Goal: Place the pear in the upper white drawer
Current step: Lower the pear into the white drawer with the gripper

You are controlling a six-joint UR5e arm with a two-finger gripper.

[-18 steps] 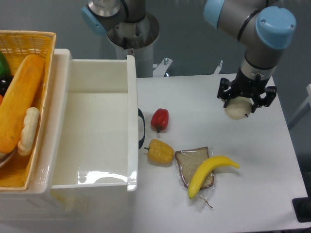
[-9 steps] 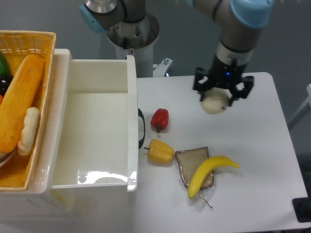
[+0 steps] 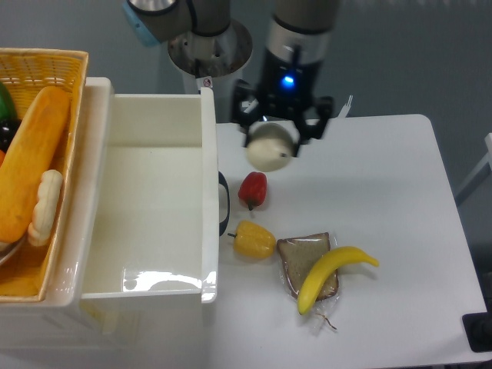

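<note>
**Pear in transit, drawer waiting to the gripper's left**

You are looking at the carry step: the gripper (image 3: 270, 143) is clamping the pear (image 3: 268, 153) between its fingers and holding it clear of the table (image 3: 384, 200), near the table's back edge. The pear is hanging just below the gripper, not yet over the drawer. In my judgement the next move is calling for more travel toward the image left, until the fruit is sitting over the open cavity and past the near wall, then a descent and a release.

Counting from largest to smallest:

- One upper white drawer (image 3: 154, 200), lying open to the image left of the gripper and below it in the picture, its black handle (image 3: 224, 201) facing the gripper's side.
- One woven basket (image 3: 73, 69), further left beyond the drawer, holding a long bread loaf (image 3: 31, 157) and other items you cannot make out fully.
- One banana (image 3: 332, 274), lying well below and to the right, resting on one slice of bread (image 3: 296, 257).
- One yellow bell pepper (image 3: 254, 240), below the gripper.
- One red pepper (image 3: 253, 188), just below the held pear, nearest to it.
</note>
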